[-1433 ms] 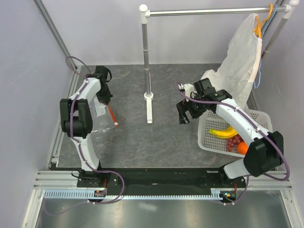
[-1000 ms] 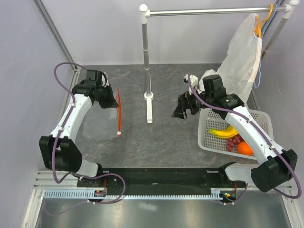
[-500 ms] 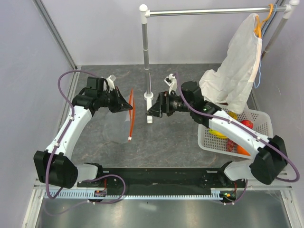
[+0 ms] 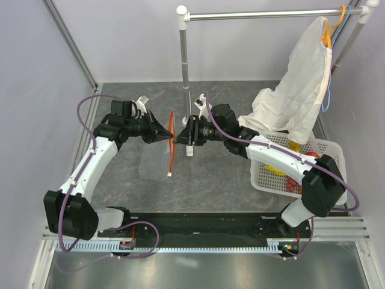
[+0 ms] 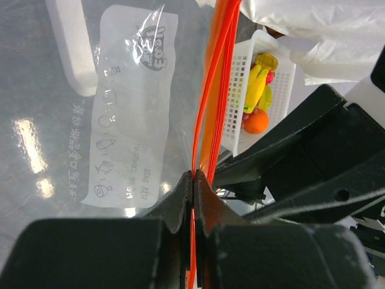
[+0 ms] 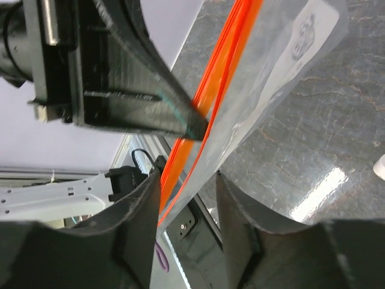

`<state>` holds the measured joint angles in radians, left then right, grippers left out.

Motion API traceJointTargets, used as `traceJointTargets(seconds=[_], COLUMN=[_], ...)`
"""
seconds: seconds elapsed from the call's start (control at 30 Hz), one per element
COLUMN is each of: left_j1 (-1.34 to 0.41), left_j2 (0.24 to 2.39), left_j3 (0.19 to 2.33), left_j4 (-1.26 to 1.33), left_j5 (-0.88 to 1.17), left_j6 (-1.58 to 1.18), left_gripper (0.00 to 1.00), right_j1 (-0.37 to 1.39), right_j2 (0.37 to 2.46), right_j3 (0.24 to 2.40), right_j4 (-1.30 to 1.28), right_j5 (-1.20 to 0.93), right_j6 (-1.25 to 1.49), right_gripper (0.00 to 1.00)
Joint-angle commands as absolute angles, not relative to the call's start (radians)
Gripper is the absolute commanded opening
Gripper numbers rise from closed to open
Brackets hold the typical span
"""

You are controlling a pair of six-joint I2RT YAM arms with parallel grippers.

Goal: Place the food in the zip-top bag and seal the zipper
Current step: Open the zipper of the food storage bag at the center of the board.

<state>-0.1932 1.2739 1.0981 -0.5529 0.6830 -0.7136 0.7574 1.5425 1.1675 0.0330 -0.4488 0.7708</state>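
Observation:
The clear zip-top bag (image 4: 153, 165) hangs in mid-air, its red zipper (image 4: 171, 141) running nearly upright with a small white slider (image 4: 169, 175) at the low end. My left gripper (image 4: 165, 133) is shut on the zipper (image 5: 210, 102), the strip pinched between its fingertips (image 5: 194, 176). My right gripper (image 4: 180, 137) faces it from the other side, open, with the bag's mouth edge (image 6: 240, 102) and zipper (image 6: 222, 66) between its fingers (image 6: 187, 177). The food lies in the white basket (image 5: 237, 114): a banana (image 5: 258, 84) and an orange (image 5: 257, 122) show there.
A garment rack pole (image 4: 185, 66) with its white base (image 4: 189, 144) stands just behind the two grippers. A large white cloth bag (image 4: 301, 90) hangs at the right over the mesh basket (image 4: 263, 171). My right arm stretches across the basket's left side.
Both arms swung toward the centre and now meet. The left carried the bag rightward. The right gripper came from the basket side and its jaws have narrowed around the bag's mouth.

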Motion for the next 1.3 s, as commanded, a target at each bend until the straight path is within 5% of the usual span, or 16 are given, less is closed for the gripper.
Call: traceJointTargets(seconds=[0.0, 0.27, 0.47, 0.77, 0.93, 1.03, 1.27], left_j1=[-0.198, -0.198, -0.195, -0.219, -0.258, -0.271, -0.343], left_j2=[1.221, 1.192, 1.186, 1.227, 1.186, 1.170, 1.172], left_j3=[1.078, 1.074, 1.088, 1.233, 1.233, 1.226, 1.212], left_j4=[-0.500, -0.495, -0.581, -0.879, -0.862, -0.831, -0.752], left_j5=[0.730, 0.747, 0.688, 0.434, 0.561, 0.587, 0.584], left_j6=[-0.770, -0.805, -0.723, -0.243, -0.219, -0.253, -0.345], left_gripper=[0.02, 0.02, 0.02, 0.21, 0.32, 0.48, 0.57], right_j1=[0.772, 0.781, 0.779, 0.742, 0.755, 0.759, 0.785], right_j2=[1.571, 1.594, 1.536, 1.336, 1.339, 1.353, 1.379], right_j3=[1.221, 1.232, 1.193, 1.109, 1.100, 1.104, 1.129], right_j4=[0.084, 0.043, 0.005, -0.121, -0.052, -0.032, -0.006], right_j5=[-0.420, -0.385, -0.364, -0.439, -0.439, -0.446, -0.442], right_j6=[0.795, 0.766, 0.718, 0.709, 0.756, 0.768, 0.810], right_gripper=[0.47, 0.42, 0.00, 0.00, 0.00, 0.00, 0.00])
